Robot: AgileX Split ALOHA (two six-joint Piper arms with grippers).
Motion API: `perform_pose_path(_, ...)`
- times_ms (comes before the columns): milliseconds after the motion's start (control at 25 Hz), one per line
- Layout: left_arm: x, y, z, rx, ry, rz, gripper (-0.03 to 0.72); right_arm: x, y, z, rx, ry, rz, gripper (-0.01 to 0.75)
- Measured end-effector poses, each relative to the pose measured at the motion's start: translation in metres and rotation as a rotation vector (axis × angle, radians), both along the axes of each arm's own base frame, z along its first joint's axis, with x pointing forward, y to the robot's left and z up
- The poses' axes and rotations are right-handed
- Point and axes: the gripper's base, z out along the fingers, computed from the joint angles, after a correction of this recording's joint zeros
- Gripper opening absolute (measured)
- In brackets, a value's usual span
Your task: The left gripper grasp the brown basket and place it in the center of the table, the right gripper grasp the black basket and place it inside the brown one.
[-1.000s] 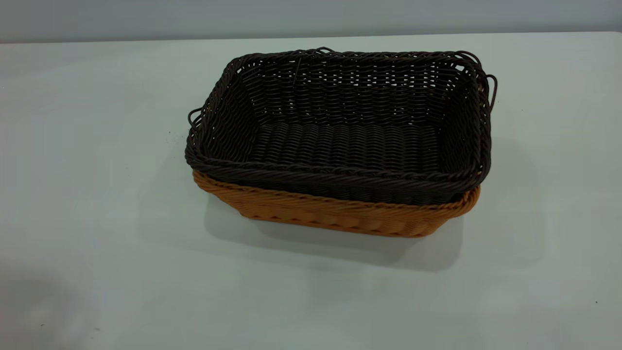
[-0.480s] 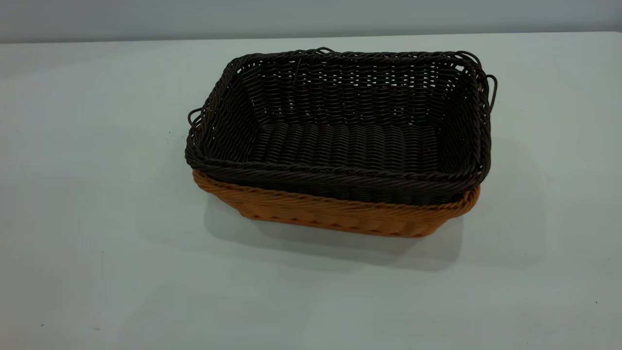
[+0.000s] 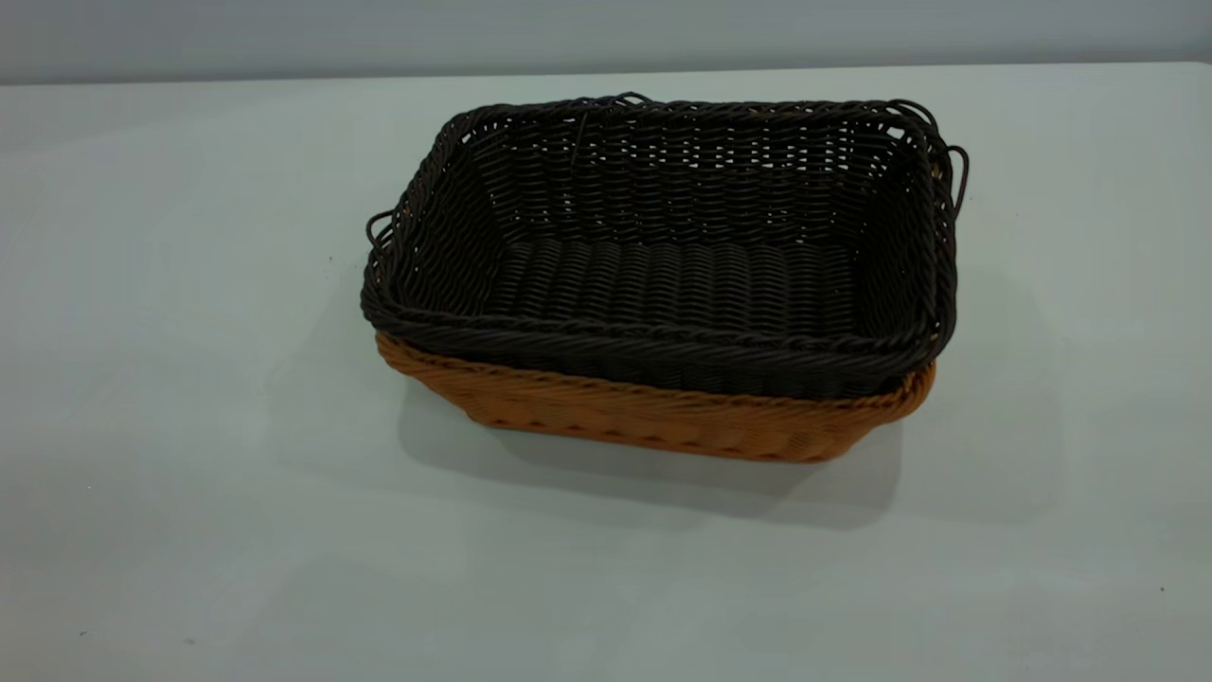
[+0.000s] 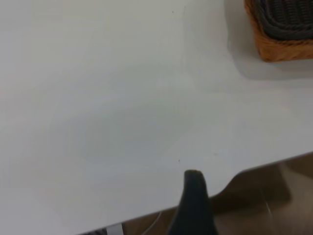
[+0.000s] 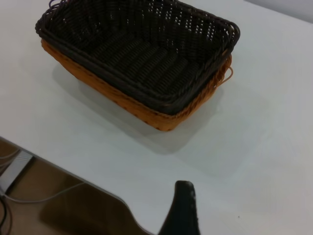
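Exterior view: the black basket [image 3: 663, 251] sits nested inside the brown basket [image 3: 653, 417] near the middle of the table [image 3: 189, 426]. Its dark braided rim rides just above the orange-tan rim, so only a strip of the brown weave shows along the near side and at the near corners. Both baskets stand upright and flat on the tabletop, and small loop handles stick out at the two short ends. Neither arm appears in this view.

In the left wrist view, the left gripper [image 4: 194, 203] shows only as a single dark finger [image 4: 195, 196] over the table's edge. I cannot tell whether this claw is wide or narrow, since just that one part is visible, and nothing can be seen in its grasp. Well apart from it, far across the bare tabletop, a corner of the stacked baskets shows, brown wall [image 4: 283, 46] below and dark rim [image 4: 288, 19] above. Beyond the table's edge, beside the claw, lies brownish floor [image 4: 274, 205].

In the right wrist view, the right gripper [image 5: 182, 208] likewise shows only one dark finger [image 5: 183, 200], raised above the table's edge; again I cannot tell how wide this claw stands. The nested pair lies well ahead of it, clear of any contact, with the black basket [image 5: 142, 54] filling the brown one [image 5: 151, 115] fully. A pale cable [image 5: 44, 198] runs over the floor beyond the table's edge.
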Motion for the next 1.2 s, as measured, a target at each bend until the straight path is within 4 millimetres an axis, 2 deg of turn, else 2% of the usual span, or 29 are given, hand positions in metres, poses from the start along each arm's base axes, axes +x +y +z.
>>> perform_pose_path(120,-0.001,0.000,-0.006,0.000,-0.007,-0.001,0.548,0.000,0.001,0.000,0.014,0.004,0.001,0.573)
perform_pose_path(480,-0.006,-0.007,-0.007,-0.015,-0.024,-0.111,0.548,-0.001,0.001,0.000,0.021,0.004,0.005,0.573)
perform_pose_path(880,-0.006,-0.007,-0.007,-0.017,-0.024,-0.116,0.548,-0.001,0.001,0.000,0.022,0.004,0.006,0.573)
perform_pose_path(1200,-0.014,-0.008,-0.007,-0.065,-0.081,0.134,0.545,0.000,0.002,0.000,0.023,0.006,0.006,0.573)
